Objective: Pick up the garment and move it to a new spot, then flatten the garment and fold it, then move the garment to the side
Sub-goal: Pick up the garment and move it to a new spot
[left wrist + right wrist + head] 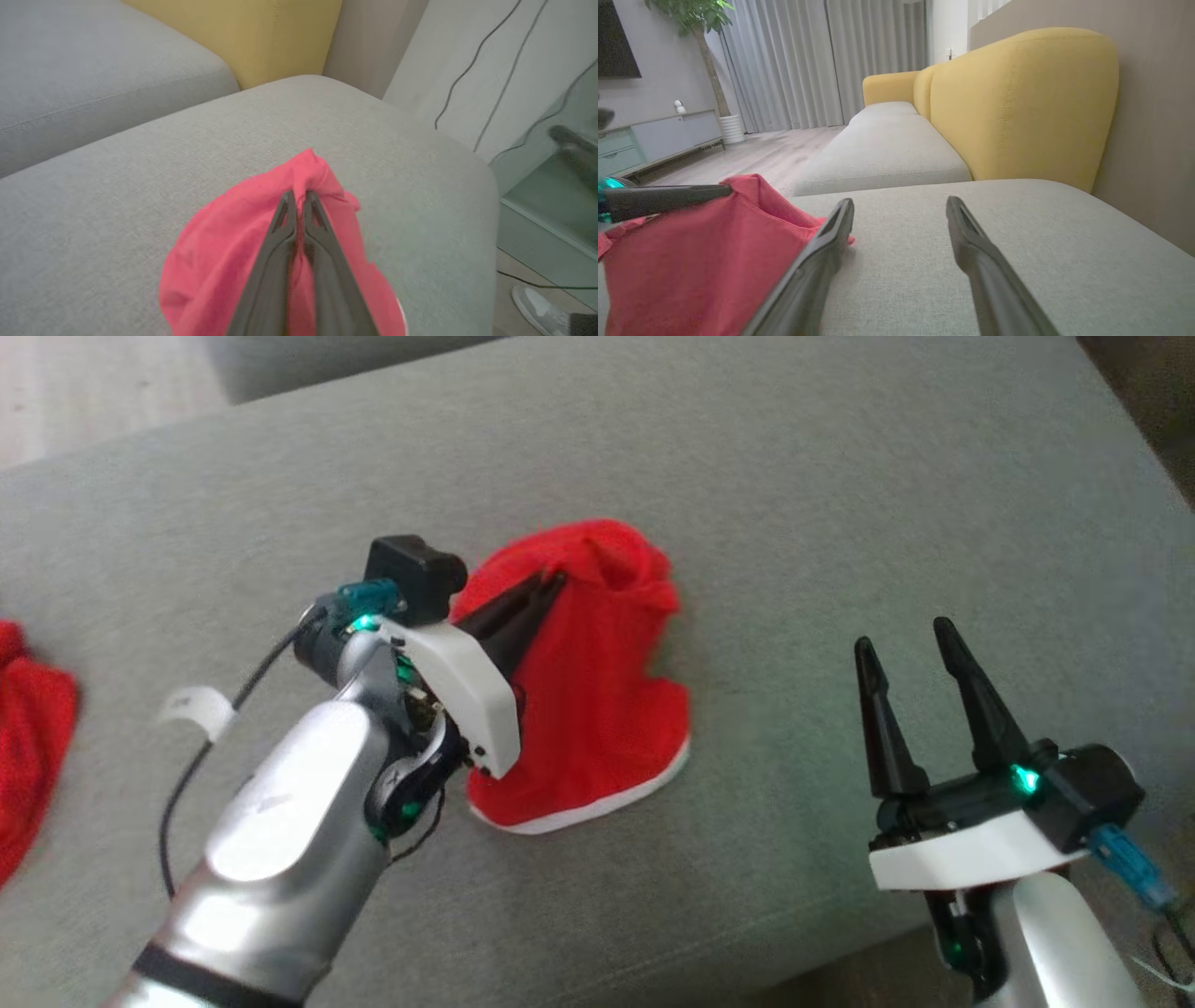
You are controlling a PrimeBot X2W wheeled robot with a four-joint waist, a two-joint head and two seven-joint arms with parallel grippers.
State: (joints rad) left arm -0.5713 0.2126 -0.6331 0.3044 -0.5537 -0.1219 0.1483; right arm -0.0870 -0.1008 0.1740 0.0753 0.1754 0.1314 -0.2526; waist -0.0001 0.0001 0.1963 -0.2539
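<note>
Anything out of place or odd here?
Nothing spilled or damaged. The red garment stands bunched like a tent, pinched at its top by the left gripper. A second red cloth lies far left on the cushion.

Grey cushions, 2: near cushion (840, 476), far cushion (882, 154). Red fabric pieces, 2: red garment (597, 709) at the near cushion's middle; red cloth (28, 747) at its left edge. Grippers, 2: left gripper (555, 581), right gripper (903, 635).

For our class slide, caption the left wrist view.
The left tool pinches a red fabric garment tented on a grey upholstered cushion.
</note>
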